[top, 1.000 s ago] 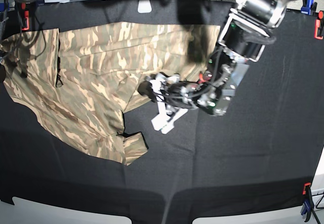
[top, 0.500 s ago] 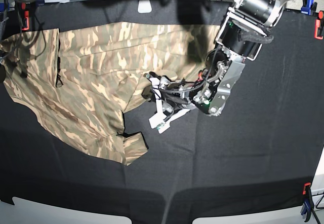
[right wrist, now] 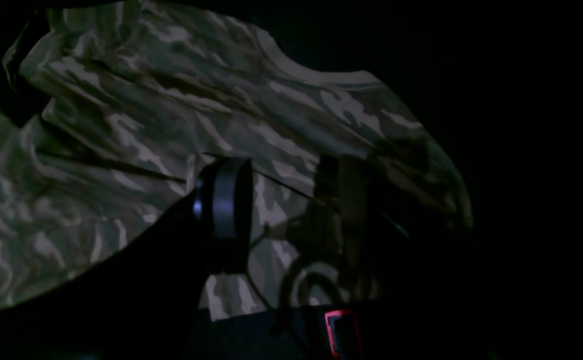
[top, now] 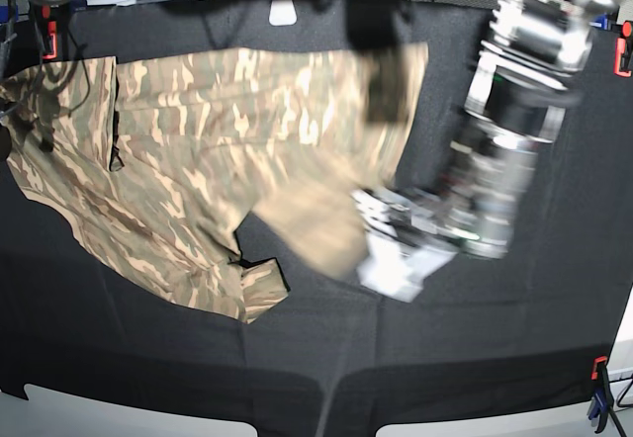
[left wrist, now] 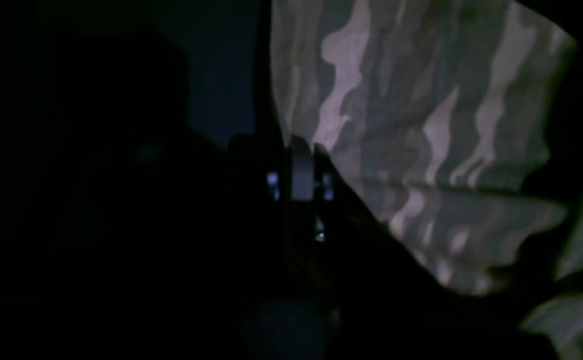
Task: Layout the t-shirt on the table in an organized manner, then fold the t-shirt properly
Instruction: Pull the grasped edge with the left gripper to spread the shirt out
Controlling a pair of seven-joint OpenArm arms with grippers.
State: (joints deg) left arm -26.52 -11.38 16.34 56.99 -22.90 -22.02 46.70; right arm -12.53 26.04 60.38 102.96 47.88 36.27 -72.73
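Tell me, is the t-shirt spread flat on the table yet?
No. The t-shirt lies rumpled and askew on the table, one edge pulled out by the shut left gripper.

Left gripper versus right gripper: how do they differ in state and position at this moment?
The left gripper is shut on an edge of the t-shirt, while the right gripper is open and holds nothing. In the base view the left gripper is blurred over the middle of the table; the right gripper is not visible there. The right one is over the camouflage fabric, the left one at its edge.
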